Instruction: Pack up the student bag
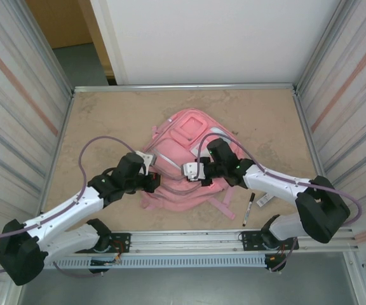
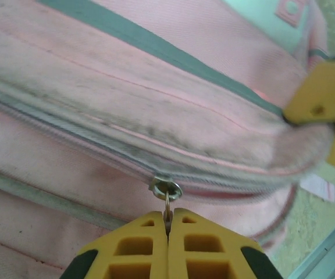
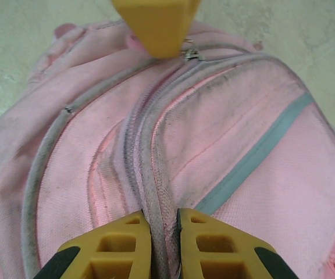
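A: Where does the student bag (image 1: pixel 178 136) lie?
B: I see it flat around the middle of the table, front face up, with pink straps trailing toward the near edge.
A: And its look?
B: Pink fabric, grey stripes, a paler patch on the far pocket, dark smudges along the seams. I see a metal zip pull (image 2: pixel 167 195) on one zip line.

Pink student bag (image 1: pixel 186 130) on tan table (image 1: pixel 107 114), black marker (image 1: pixel 248 210) beside it.
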Robot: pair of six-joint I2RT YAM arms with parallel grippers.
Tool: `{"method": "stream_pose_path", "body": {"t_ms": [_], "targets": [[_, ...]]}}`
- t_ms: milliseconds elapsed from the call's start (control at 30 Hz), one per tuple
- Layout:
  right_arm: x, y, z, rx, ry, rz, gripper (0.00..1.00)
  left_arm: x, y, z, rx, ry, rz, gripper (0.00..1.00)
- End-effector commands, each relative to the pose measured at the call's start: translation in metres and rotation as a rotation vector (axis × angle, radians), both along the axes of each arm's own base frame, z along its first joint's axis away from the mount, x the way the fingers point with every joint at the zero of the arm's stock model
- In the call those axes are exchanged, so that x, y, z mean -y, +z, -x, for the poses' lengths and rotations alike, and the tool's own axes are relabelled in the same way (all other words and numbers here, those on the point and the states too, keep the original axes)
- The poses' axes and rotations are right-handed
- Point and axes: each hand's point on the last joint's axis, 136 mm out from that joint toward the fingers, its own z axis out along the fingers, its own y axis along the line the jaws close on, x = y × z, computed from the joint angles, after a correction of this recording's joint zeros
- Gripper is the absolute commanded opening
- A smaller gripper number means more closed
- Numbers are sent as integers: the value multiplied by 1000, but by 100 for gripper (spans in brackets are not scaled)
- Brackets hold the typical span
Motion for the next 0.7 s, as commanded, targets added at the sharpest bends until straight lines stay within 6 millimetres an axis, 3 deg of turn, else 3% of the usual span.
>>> {"method": "stream_pose_path", "body": {"t_ms": [0, 67, 167, 233, 300, 400, 533, 567, 633, 667], "targets": [[8, 15, -57, 148, -95, -26, 3, 13, 6, 19, 67, -131, 1, 0], [9, 19, -78, 153, -118, -41, 8, 19, 4, 25, 63, -148, -4, 0], [16, 17, -113, 156, -211, -27, 24, 28, 2, 34, 65, -174, -20, 0], [19, 15, -121, 138, -229, -35, 33, 27, -1, 31, 84, -140, -40, 0], [23, 18, -108, 97, -198, -57, 35, 27, 3, 25, 94, -103, -27, 0], [26, 22, -68, 65, -95, -57, 41, 24, 16, 16, 124, -41, -8, 0], [25, 26, -34, 61, -44, -46, 42, 9, 21, 12, 156, 0, -30, 0], [24, 27, -30, 67, -38, -45, 42, 5, 24, 12, 160, 9, -27, 3], [22, 33, -26, 71, -23, -62, 43, -1, 34, 9, 184, 24, 4, 41], [19, 34, -26, 72, -12, -73, 43, -4, 39, 5, 202, 43, 29, 49]]}}
